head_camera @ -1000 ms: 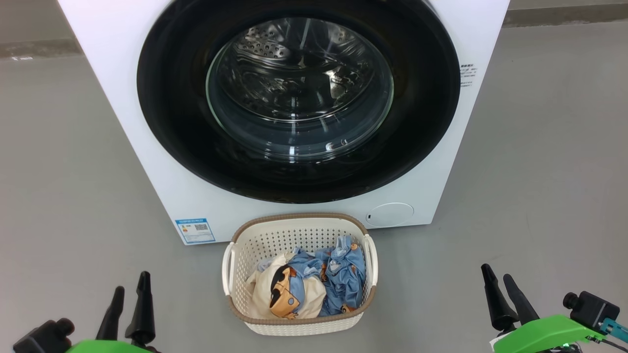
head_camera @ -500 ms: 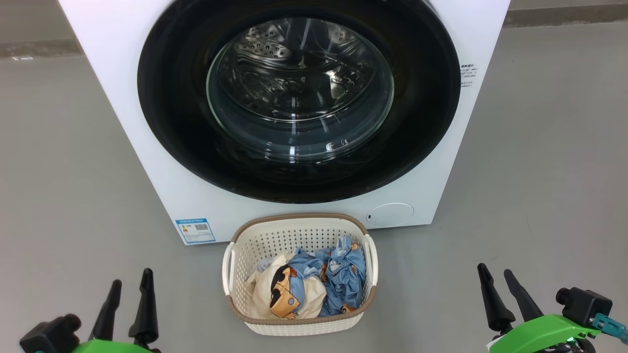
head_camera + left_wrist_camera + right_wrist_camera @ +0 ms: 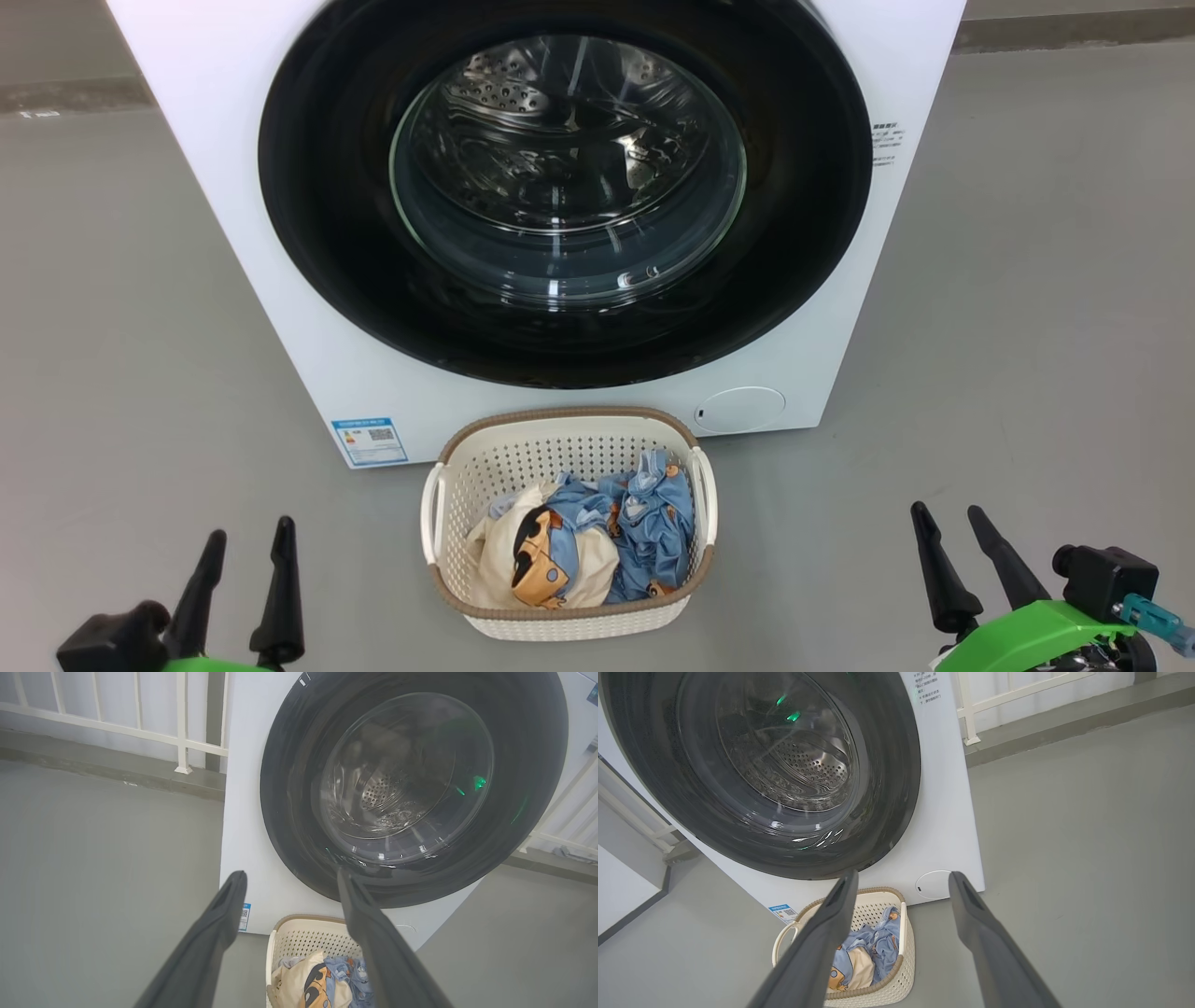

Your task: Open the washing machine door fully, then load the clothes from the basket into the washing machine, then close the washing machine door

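The washing machine door (image 3: 565, 187) sits shut, flush on the front of the washing machine (image 3: 215, 121), so the step in hand is the opening. Both pincers are spread wide and hold nothing. The left gripper (image 3: 250, 528) hangs well back from the machine off its left front corner, and the right gripper (image 3: 946, 510) hangs well back off its right front corner.

No handle or latch recess shows on the glossy black ring, so I cannot tell which edge releases. A good approach would be to bring one slim finger to the door's outer rim, find the lip, hook behind it and pull along the door's own arc rather than straight out. The smooth ring offers little friction and a flat press would likely slip.

The basket (image 3: 569, 413) stands on the grey floor (image 3: 112, 327) just in front of the machine, centred below the door. It looks low enough for the door to swing over it, but an arm reaching in could knock it.

The door is a big round disc with a bulging clear porthole, through which the perforated steel drum glints. The basket is cream perforated plastic with a brown woven-look rim. The clothes (image 3: 597, 541) lie crumpled inside it, soft blue printed fabric beside a cream piece
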Controlling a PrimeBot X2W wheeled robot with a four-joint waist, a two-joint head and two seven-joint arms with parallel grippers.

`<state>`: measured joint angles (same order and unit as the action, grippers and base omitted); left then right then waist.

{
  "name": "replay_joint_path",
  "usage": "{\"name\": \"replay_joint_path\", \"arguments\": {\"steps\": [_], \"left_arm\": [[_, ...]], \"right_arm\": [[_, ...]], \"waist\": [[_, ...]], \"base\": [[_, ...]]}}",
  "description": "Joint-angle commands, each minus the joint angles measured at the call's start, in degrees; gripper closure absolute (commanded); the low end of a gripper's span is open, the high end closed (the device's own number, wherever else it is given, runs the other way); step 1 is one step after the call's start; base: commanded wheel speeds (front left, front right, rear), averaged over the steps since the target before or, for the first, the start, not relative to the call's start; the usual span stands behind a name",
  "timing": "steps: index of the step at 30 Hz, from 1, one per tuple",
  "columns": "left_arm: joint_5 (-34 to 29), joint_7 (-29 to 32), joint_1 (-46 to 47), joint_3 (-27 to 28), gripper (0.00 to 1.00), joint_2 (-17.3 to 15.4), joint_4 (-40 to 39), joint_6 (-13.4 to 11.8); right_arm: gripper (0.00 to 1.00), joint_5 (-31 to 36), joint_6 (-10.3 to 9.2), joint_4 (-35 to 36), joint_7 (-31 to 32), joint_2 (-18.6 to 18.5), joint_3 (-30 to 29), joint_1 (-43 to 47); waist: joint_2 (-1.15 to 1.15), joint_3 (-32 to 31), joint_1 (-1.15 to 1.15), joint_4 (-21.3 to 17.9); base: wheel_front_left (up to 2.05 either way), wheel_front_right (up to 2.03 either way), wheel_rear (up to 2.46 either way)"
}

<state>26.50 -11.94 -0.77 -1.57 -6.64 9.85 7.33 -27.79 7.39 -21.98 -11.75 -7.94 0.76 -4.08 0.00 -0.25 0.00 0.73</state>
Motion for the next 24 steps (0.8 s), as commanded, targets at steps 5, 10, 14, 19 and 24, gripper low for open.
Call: {"name": "replay_joint_path", "arguments": {"steps": [5,10,14,19,24], "left_arm": [[-3.92,-1.52,0.92,1.77,0.0,-1.75,-1.73,0.14],[-5.55,-2.36,0.72,1.81,0.0,-2.16,-1.35,0.15],[-6.71,-3.03,0.52,1.82,0.0,-2.63,-1.11,0.15],[-5.91,-3.06,0.64,1.59,0.0,-3.14,-0.66,0.15],[-5.37,-3.06,0.74,1.62,0.0,-3.45,-0.3,0.15]], "right_arm": [[0.0,4.36,0.09,1.28,-1.71,-1.24,0.42,-1.88],[0.0,7.39,0.1,1.53,-2.55,-1.57,-0.16,-1.53],[0.0,9.85,0.1,1.71,-3.22,-1.83,-0.6,-1.16],[0.0,10.02,0.1,2.04,-3.25,-1.77,-1.67,-0.44],[0.0,10.17,0.1,2.2,-3.25,-1.42,-2.49,0.33]], "waist": [[0.0,-0.17,0.0,-0.06],[0.0,-0.32,0.0,-0.21],[0.0,-0.38,0.0,-0.35],[0.0,-0.25,0.0,-0.44],[0.0,-0.06,0.0,-0.54]], "base": [[0.0,0.0,0.0],[0.0,0.0,0.0],[0.0,0.0,0.0],[0.0,0.0,0.0],[0.0,0.0,0.0]]}}
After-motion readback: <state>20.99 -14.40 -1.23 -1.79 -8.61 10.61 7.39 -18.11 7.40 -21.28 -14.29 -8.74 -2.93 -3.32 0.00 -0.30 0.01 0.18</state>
